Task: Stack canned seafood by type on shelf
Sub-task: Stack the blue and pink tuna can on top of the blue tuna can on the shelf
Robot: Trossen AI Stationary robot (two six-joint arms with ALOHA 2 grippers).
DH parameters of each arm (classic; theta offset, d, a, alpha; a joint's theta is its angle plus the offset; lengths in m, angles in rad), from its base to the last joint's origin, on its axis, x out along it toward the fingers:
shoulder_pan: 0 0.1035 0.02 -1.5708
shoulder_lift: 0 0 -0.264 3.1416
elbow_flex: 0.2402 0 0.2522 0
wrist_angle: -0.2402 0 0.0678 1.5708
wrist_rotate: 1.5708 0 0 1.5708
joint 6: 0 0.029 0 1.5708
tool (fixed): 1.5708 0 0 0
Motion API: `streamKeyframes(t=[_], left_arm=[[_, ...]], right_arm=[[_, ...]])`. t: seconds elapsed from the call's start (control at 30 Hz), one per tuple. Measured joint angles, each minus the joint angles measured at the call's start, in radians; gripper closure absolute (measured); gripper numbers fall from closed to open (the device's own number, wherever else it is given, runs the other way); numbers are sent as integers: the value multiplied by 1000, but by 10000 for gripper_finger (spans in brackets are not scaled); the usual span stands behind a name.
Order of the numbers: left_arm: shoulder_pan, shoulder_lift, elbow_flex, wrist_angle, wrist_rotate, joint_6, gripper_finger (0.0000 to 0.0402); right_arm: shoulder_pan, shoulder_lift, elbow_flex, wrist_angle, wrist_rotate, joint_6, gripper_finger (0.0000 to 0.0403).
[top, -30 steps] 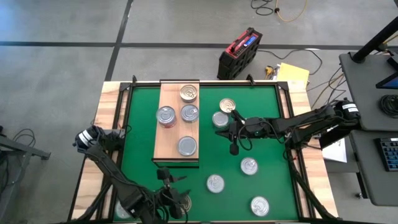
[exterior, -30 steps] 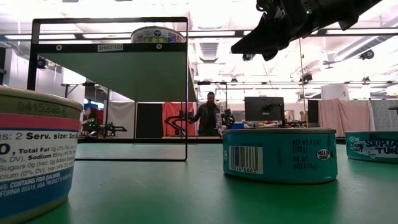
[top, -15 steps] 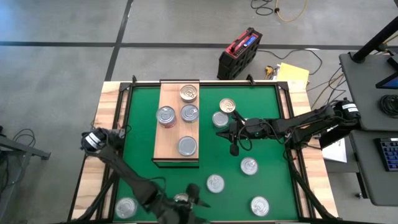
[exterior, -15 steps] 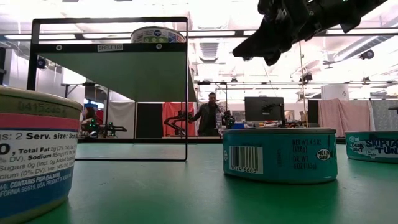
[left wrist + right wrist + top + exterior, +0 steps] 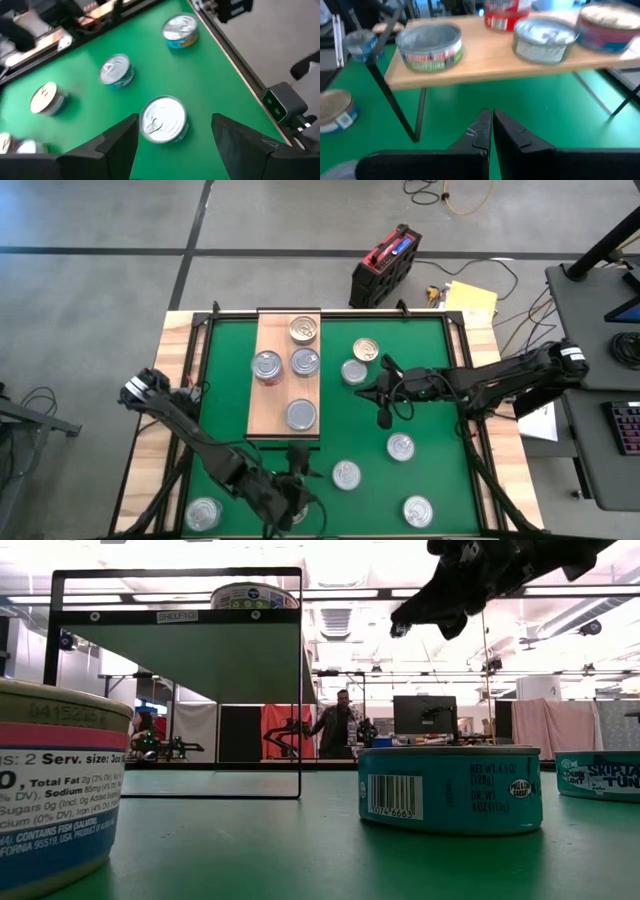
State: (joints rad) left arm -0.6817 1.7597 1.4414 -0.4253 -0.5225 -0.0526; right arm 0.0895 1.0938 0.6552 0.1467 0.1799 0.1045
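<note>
high view: the shelf point(image 5: 287, 373) stands on the green bench point(image 5: 425, 360) and carries five tins point(image 5: 304, 361). two more tins point(image 5: 354, 372) sit just beside it, and others point(image 5: 346, 474) lie scattered toward the near edge. the right claw point(image 5: 383, 418) hangs over the mat near the shelf. the left claw point(image 5: 296, 480) is at the near edge, beside a silver-lidded tin.

low view: a teal tin point(image 5: 450, 789) rests on the mat, with the right arm point(image 5: 490, 575) above it.

left wrist view: the left claw's fingers point(image 5: 120, 142) stand apart, empty, over a silver tin point(image 5: 163, 119).

right wrist view: the right claw point(image 5: 491, 131) is pressed together, holding nothing, facing the shelf point(image 5: 490, 65) and its tins.
</note>
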Motion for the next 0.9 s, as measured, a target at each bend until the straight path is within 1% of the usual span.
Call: streamKeyframes(t=[0.1,0.3,0.37,0.5,0.53,0.57,0.67,0.7,0.77,0.87,0.9], left_arm=[[-3,-75,-80,43,4,0,169],[-4,-269,-247,181,35,78,169],[-4,-337,-289,199,35,94,169],[-4,-466,-376,194,31,95,169],[-4,-494,-397,193,8,96,169],[-2,-517,-413,198,-43,96,169],[0,-567,-458,216,-261,96,169],[0,-578,-464,215,-311,96,169],[0,-599,-469,188,-339,113,169],[-1,-615,-470,139,-347,133,169],[-1,-619,-470,123,-363,132,169]], right_arm=[[-1,-35,0,-25,5,-10,394],[-3,-84,8,-33,8,-17,394],[-5,-92,8,-44,21,16,394],[-10,-104,11,-65,81,103,394],[-16,-104,11,-75,97,139,394],[-27,-107,12,-97,111,183,394],[-61,-111,20,-197,120,306,394],[-66,-112,28,-243,121,335,394],[-71,-110,39,-312,120,385,394],[-70,-110,44,-349,118,463,394],[-70,-110,46,-365,116,491,394]])
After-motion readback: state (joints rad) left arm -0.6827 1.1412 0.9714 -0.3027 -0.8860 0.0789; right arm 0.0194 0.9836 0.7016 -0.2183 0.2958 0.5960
